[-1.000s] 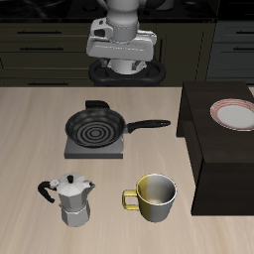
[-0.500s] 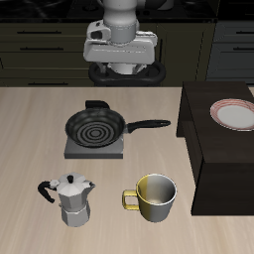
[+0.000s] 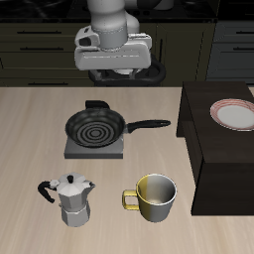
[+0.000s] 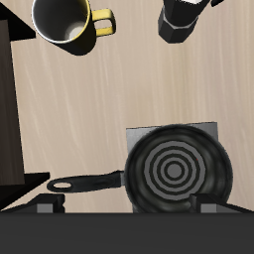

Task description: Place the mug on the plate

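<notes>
The olive-yellow mug (image 3: 156,196) stands upright near the table's front edge, its squared handle pointing toward the moka pot. It also shows in the wrist view (image 4: 64,22). The white plate with a pink-red ring (image 3: 236,115) lies on a dark raised block at the table's side, out of the wrist view. My gripper (image 3: 112,67) hangs high at the back of the table, behind the frying pan and far from the mug. Its fingers (image 4: 45,206) stand wide apart and hold nothing.
A black frying pan with a spiral pattern (image 3: 96,128) sits on a small grey stove base (image 3: 94,149) mid-table, its handle pointing toward the plate. A silver moka pot (image 3: 72,198) stands beside the mug. The dark block (image 3: 213,159) under the plate rises above the tabletop.
The gripper has shifted slightly sideways, away from the plate's side. The mug, plate, pan and moka pot have not moved.
</notes>
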Controlling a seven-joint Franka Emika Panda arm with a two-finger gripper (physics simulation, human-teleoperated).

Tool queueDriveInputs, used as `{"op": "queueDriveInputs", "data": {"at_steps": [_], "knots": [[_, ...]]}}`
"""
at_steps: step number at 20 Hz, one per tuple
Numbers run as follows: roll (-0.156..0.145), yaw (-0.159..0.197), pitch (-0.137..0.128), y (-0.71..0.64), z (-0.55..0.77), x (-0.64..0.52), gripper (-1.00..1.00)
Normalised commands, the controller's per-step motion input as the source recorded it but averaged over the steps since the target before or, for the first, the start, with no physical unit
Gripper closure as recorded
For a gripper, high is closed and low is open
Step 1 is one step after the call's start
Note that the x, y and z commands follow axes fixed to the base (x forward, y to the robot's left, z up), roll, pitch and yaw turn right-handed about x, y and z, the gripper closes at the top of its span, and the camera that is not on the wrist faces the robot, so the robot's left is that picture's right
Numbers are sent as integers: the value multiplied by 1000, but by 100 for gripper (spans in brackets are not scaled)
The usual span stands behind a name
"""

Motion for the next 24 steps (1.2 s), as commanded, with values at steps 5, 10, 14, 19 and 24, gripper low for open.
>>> {"op": "queueDriveInputs", "data": {"at_steps": [5, 10, 14, 19, 24], "knots": [[-13, 11, -44, -22, 71, 467, -100], [-18, -12, 12, 48, 8, 404, -100], [-80, 4, -17, 55, 77, 487, -100], [-24, 1, 2, 168, 1, 457, -100], [-10, -28, 10, 171, -66, 444, -100]]}}
